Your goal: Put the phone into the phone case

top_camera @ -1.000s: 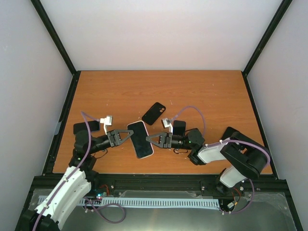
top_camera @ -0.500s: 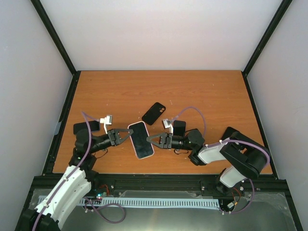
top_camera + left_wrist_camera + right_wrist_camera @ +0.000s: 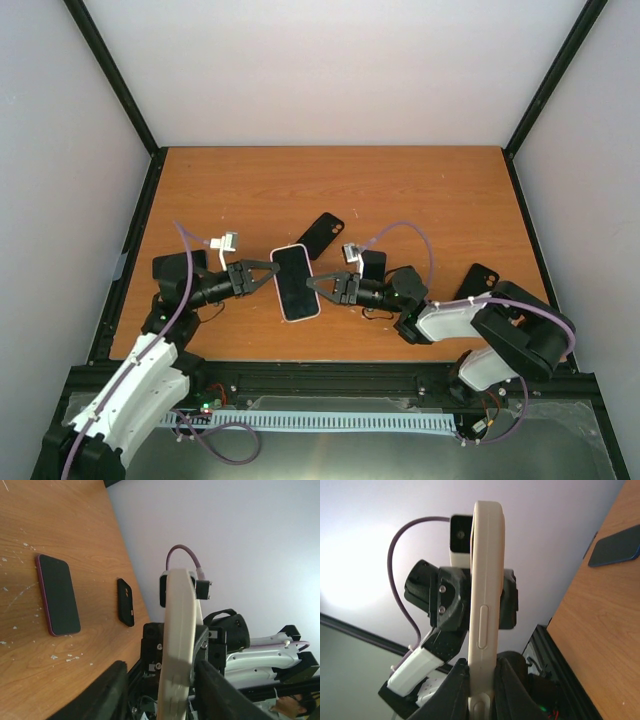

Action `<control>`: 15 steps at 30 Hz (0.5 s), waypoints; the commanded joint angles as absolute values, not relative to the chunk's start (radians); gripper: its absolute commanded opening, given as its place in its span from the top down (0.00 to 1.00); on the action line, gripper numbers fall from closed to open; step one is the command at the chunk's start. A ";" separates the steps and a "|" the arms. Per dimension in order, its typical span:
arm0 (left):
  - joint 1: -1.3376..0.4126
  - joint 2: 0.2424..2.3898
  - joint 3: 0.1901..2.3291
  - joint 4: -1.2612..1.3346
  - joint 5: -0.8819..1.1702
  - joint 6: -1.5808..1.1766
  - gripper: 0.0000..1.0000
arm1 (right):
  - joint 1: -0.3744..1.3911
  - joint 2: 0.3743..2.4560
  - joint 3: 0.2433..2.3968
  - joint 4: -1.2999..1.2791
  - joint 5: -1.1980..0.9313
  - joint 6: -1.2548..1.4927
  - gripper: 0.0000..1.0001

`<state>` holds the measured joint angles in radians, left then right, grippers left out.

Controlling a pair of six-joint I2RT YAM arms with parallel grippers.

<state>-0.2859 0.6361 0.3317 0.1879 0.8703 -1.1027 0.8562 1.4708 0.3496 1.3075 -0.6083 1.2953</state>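
Note:
A cream-edged phone (image 3: pixel 296 282) with a dark screen faces up between my two grippers, high over the wooden table. My right gripper (image 3: pixel 318 284) is shut on its right edge; the right wrist view shows both fingers pressed on the phone (image 3: pixel 486 580) at the gripper (image 3: pixel 482 662). My left gripper (image 3: pixel 268 276) sits at its left edge, open. In the left wrist view (image 3: pixel 160 665) one finger stands clear of the phone (image 3: pixel 180 630). A black phone case (image 3: pixel 320 234) lies just beyond the phone.
A second black case (image 3: pixel 477 280) lies by the right arm, also in the left wrist view (image 3: pixel 126 602). A purple-edged phone (image 3: pixel 57 595) lies near the right gripper. A blue-edged phone (image 3: pixel 615 550) lies by the left arm. Walls enclose the table.
The phone has turned more upright in the top view and shifted slightly farther from the bases. Both grippers moved with it, and the right arm's elbow swung right.

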 commanded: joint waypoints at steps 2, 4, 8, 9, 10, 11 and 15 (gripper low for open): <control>-0.281 0.706 0.332 0.277 0.953 -1.107 0.57 | 0.854 1.398 0.353 1.296 -0.452 1.267 0.93; -0.280 0.728 0.307 0.332 0.985 -1.134 0.51 | 0.854 1.381 0.356 1.291 -0.423 1.268 0.93; -0.281 0.758 0.270 0.413 1.023 -1.180 0.46 | 0.854 1.348 0.362 1.248 -0.367 1.265 0.93; -0.281 0.761 0.264 0.430 1.028 -1.187 0.46 | 0.854 1.341 0.362 1.232 -0.350 1.263 0.94; -0.281 0.762 0.260 0.446 1.032 -1.193 0.46 | 0.854 1.332 0.361 1.220 -0.333 1.260 0.94; -0.281 0.763 0.257 0.456 1.034 -1.196 0.45 | 0.854 1.327 0.361 1.209 -0.319 1.259 0.94; -0.282 0.770 0.258 0.469 1.041 -1.190 0.45 | 0.854 1.316 0.373 1.166 -0.294 1.248 0.93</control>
